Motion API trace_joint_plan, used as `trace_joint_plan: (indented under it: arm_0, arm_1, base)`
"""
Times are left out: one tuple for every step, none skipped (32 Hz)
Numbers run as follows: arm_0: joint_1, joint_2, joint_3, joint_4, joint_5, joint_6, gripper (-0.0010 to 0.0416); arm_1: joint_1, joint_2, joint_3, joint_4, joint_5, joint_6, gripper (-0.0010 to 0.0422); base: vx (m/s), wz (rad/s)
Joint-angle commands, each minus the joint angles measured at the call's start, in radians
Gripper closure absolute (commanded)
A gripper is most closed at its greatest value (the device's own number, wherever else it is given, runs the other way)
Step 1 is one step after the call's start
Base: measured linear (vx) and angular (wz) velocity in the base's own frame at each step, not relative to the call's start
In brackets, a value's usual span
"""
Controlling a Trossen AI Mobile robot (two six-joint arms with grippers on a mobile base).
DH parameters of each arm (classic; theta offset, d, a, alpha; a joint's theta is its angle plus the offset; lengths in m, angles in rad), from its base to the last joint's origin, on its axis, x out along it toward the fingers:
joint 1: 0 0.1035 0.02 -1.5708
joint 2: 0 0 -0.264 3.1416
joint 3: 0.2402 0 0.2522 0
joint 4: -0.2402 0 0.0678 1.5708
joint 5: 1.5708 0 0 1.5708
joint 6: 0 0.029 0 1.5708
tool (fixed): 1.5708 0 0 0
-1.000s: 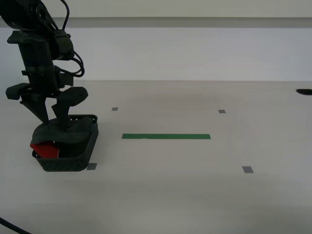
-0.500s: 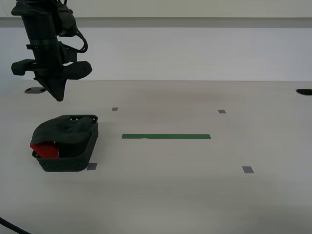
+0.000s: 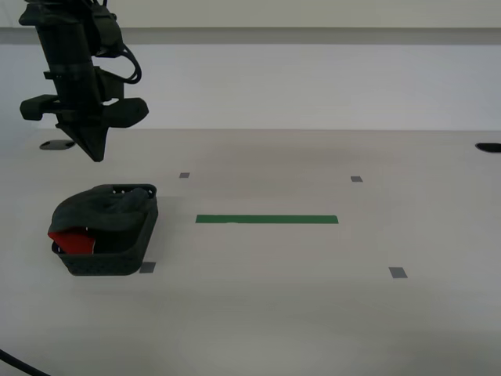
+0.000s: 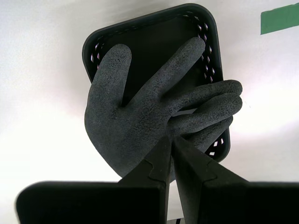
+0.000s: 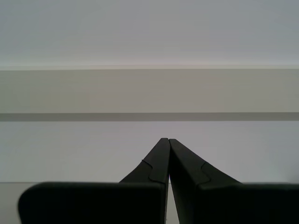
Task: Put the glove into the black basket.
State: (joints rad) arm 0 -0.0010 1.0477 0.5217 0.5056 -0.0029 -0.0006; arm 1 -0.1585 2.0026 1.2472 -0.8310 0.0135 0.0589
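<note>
The glove (image 3: pixel 102 211) lies draped over the black basket (image 3: pixel 109 258) on the white table (image 3: pixel 313 313), red cuff at the basket's near end, fingers spilling over the rim. My second gripper (image 3: pixel 95 155) hangs above it, jaws closed and empty. My first gripper (image 5: pixel 167 140) is closed, facing a blank wall. No writing is visible.

white table (image 3: pixel 313 313) | on it: black basket (image 3: pixel 109 258), green tape strip (image 3: pixel 266 219), grey markers (image 3: pixel 398 272)
</note>
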Motion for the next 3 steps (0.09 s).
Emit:
trace_joint_plan:
  arm_0:
    - [0.001,0.0,0.002,0.002,0.0,0.0,0.0405]
    - [0.001,0.0,0.002,0.002,0.0,0.0,0.0405]
    - [0.001,0.0,0.002,0.002,0.0,0.0,0.0405]
  arm_1:
    - [0.0,0.0,0.0,0.004,0.002,0.0,0.0408]
    - [0.0,0.0,0.0,0.005,0.002,0.0,0.0408]
    - [0.0,0.0,0.0,0.007,0.002,0.0,0.0408]
  base:
    - [0.0,0.0]
    - [0.0,0.0]
    - [0.0,0.0]
